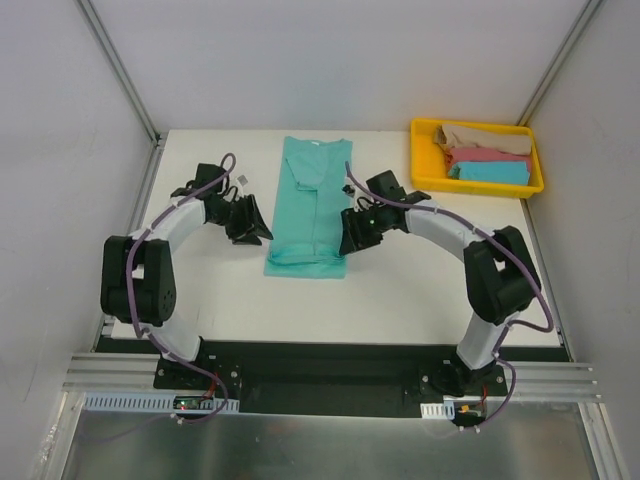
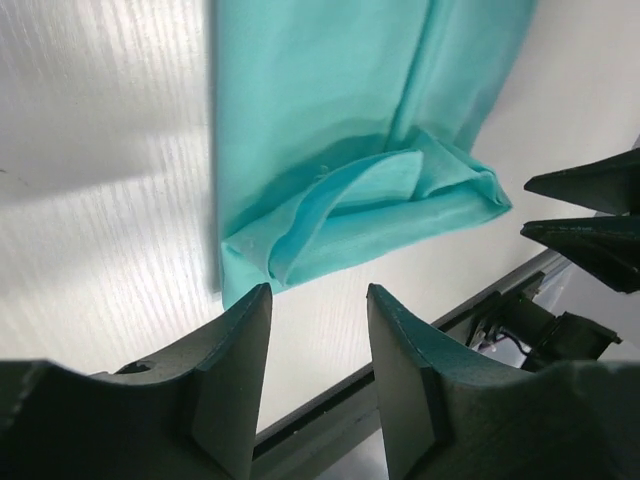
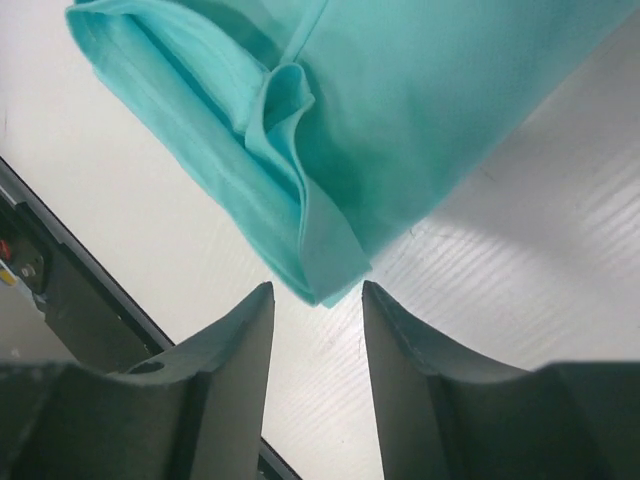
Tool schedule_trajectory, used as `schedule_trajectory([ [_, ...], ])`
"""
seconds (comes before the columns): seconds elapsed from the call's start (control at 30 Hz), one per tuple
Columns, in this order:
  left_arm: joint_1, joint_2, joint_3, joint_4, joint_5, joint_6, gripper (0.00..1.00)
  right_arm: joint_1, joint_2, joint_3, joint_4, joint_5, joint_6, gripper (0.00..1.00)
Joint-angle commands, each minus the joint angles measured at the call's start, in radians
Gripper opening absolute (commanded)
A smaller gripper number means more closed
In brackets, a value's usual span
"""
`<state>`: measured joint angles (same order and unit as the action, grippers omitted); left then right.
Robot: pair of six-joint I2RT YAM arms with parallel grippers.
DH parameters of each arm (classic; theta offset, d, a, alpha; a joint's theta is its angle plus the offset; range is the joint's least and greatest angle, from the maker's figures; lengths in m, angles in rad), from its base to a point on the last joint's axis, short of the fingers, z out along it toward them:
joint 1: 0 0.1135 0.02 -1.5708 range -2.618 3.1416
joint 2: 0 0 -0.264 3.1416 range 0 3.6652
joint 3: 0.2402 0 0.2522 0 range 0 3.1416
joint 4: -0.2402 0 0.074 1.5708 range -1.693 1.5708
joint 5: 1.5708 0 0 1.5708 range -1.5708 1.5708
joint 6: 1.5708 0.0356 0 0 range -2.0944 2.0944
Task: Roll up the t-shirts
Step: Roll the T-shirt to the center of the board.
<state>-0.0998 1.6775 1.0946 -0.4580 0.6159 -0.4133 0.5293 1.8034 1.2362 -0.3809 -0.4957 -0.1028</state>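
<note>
A teal t-shirt (image 1: 311, 205) lies folded into a long strip on the white table, collar at the far end, its near hem folded up once. My left gripper (image 1: 262, 235) is open and empty just left of the strip's near left corner (image 2: 240, 285). My right gripper (image 1: 349, 245) is open and empty just right of the near right corner (image 3: 325, 290). The left wrist view shows the folded hem (image 2: 370, 215) and the right gripper's fingers (image 2: 590, 215) beyond it. Tan (image 1: 480, 135), pink (image 1: 488, 156) and sky-blue (image 1: 490, 172) t-shirts lie rolled in the yellow tray.
The yellow tray (image 1: 422, 155) stands at the table's far right corner. White walls with metal rails enclose the table on the left, right and back. The black base rail (image 1: 320, 360) runs along the near edge.
</note>
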Motion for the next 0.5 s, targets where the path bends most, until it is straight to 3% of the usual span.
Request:
schedule_trajectory([
  [0.0, 0.014, -0.166, 0.022, -0.051, 0.008, 0.135, 0.41, -0.003, -0.156, 0.004, -0.128, 0.020, -0.112, 0.45],
  [0.07, 0.014, -0.200, -0.047, -0.051, 0.030, 0.139, 0.35, 0.001, -0.186, -0.032, -0.130, -0.026, -0.113, 0.45],
  [0.1, 0.014, -0.206, -0.073, -0.050, 0.051, 0.134, 0.21, 0.012, -0.190, -0.064, -0.127, -0.036, -0.110, 0.43],
  [0.2, 0.011, -0.197, -0.139, -0.042, 0.125, 0.162, 0.00, 0.043, -0.176, -0.083, -0.101, -0.073, -0.119, 0.29],
  [0.27, 0.005, -0.149, -0.133, -0.048, 0.154, 0.189, 0.00, 0.058, -0.138, -0.061, -0.104, -0.090, -0.149, 0.20],
  [0.47, -0.014, -0.018, -0.053, -0.054, 0.177, 0.226, 0.00, 0.093, -0.036, 0.008, -0.041, -0.119, -0.138, 0.13],
])
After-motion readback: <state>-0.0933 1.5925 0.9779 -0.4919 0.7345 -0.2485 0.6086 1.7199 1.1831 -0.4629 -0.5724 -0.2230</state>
